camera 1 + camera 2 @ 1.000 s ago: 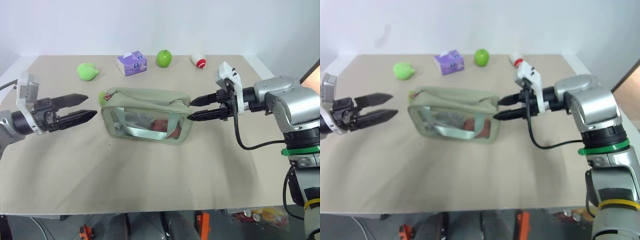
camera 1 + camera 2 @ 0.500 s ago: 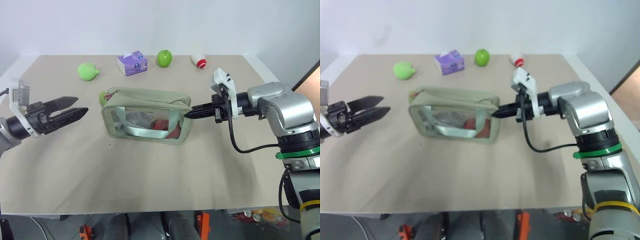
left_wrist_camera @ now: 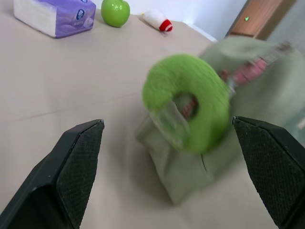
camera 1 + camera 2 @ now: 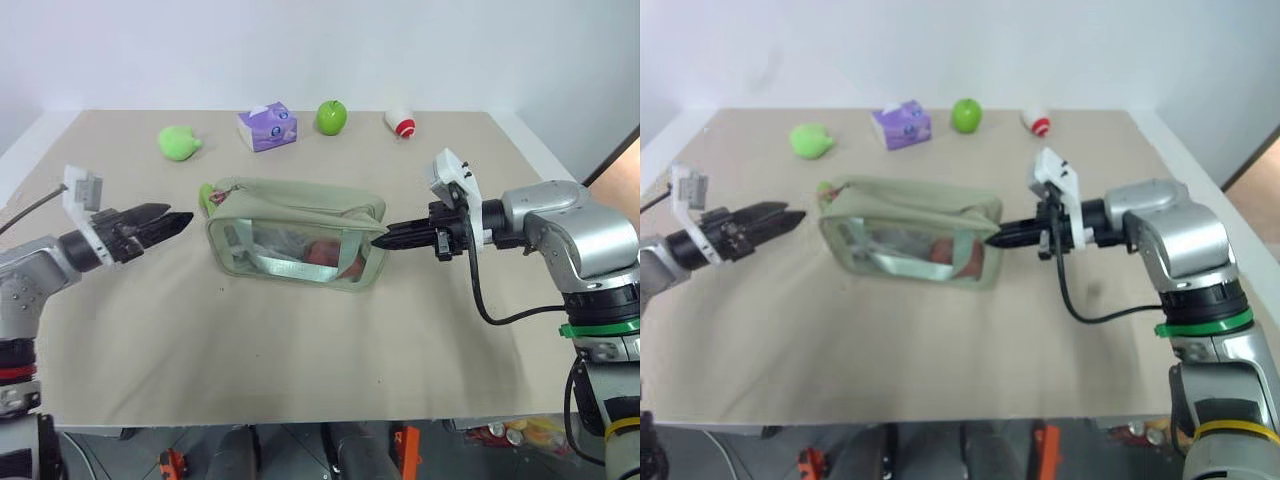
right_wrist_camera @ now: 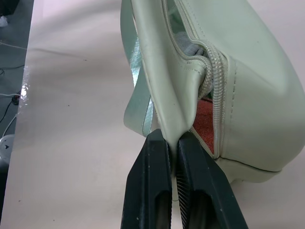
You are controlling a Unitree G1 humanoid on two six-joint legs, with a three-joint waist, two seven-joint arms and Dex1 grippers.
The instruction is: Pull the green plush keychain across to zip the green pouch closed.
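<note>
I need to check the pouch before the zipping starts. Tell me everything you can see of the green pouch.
The green pouch is a pale sage-green rectangular bag of smooth fabric with a clear front panel, light green strap handles and a top zipper, which gapes at the right end. Something red shows inside. It sits upright near the middle of the table. The right hand is shut on a fold of fabric at its right end. The green plush keychain hangs at its left end, in front of the open left hand, which is not touching it.

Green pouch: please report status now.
Right gripper shut on green pouch end. Left gripper open, short of green plush keychain. Nothing between.
</note>
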